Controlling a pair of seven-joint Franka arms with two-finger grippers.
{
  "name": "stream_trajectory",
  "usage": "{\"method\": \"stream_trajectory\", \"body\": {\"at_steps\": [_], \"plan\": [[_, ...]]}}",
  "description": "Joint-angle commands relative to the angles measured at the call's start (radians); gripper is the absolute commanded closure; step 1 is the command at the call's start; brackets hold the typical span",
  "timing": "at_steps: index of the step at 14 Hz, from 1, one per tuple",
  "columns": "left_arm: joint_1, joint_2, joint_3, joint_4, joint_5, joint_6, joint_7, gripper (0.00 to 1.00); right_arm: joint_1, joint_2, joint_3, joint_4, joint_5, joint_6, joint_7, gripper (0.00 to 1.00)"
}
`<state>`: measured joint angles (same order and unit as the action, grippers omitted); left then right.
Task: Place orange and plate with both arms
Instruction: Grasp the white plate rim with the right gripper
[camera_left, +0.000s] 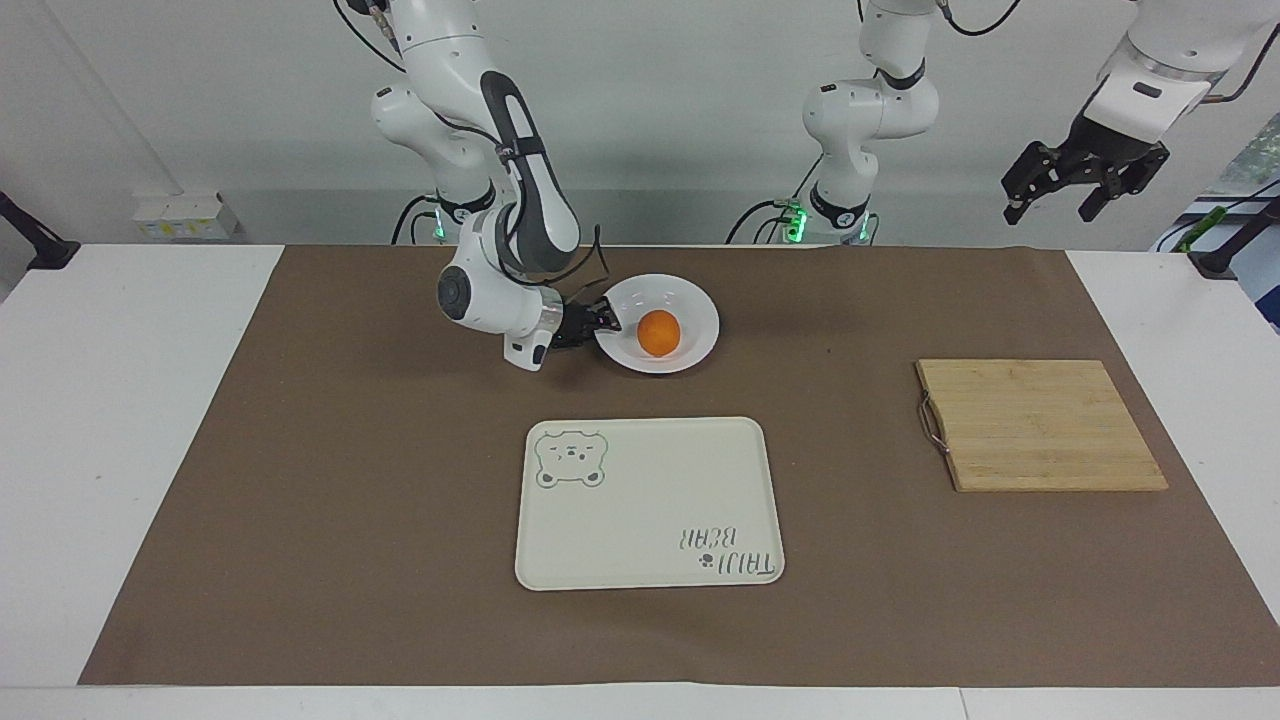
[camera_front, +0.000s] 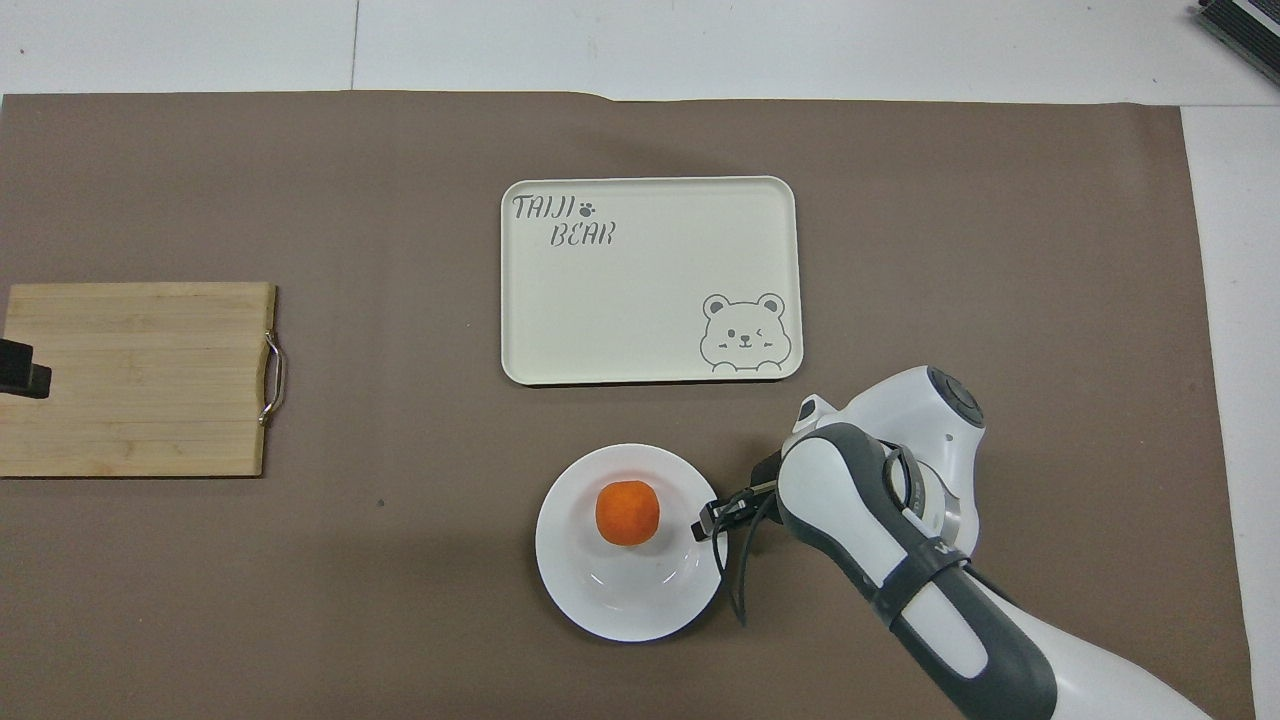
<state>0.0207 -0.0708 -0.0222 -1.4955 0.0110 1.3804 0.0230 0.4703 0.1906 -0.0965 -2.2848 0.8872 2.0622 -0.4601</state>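
Nearest the robots, the round glossy white shallow plate (camera_left: 657, 323) sits on the brown mat of the bench (camera_left: 300, 480), with the small bright-orange orange (camera_left: 659, 332) resting in its bowl, roughly at its middle. The right arm's black two-finger tool (camera_left: 606, 320) lies low at the plate's rim on the side toward the right arm's end of the bench, its fingertips still closing on that rim; it appears about to pinch the edge, though whether the plate is lifted cannot be told. So the plate reaches away from this tool toward the left arm's end, the orange lying just past the near edge, near the tips but apart from them. Farther from the robots, straight out from the plate, lies the cream rectangular tray with a bear drawing (camera_left: 650, 500), bare; a carry that way looks like the likely next move, and the loose orange could roll if the plate tips. The left arm's black tool (camera_left: 1083, 172) waits with fingers spread, raised high at its own end, near the pale wooden cutting board (camera_left: 1040, 425).
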Motion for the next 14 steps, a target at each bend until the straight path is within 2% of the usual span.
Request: {"method": "stream_trajectory", "body": {"at_steps": [1,3,9,14], "plan": [[-0.005,-0.021,0.001,-0.025,0.007,0.005,0.018,0.0,-0.004,-0.01,-0.002,-0.009,0.067,-0.01,0.017,1.0],[-0.005,-0.021,0.001,-0.025,0.007,0.005,0.006,0.0,-0.012,-0.007,-0.002,0.01,0.111,-0.057,0.012,1.0],[0.007,-0.021,0.01,-0.025,0.007,0.002,0.006,0.0,-0.076,0.033,-0.002,0.109,0.121,-0.155,-0.063,1.0],[0.002,-0.021,0.008,-0.025,0.007,0.002,0.006,0.0,-0.085,0.085,-0.002,0.208,0.229,-0.156,-0.057,1.0]]}}
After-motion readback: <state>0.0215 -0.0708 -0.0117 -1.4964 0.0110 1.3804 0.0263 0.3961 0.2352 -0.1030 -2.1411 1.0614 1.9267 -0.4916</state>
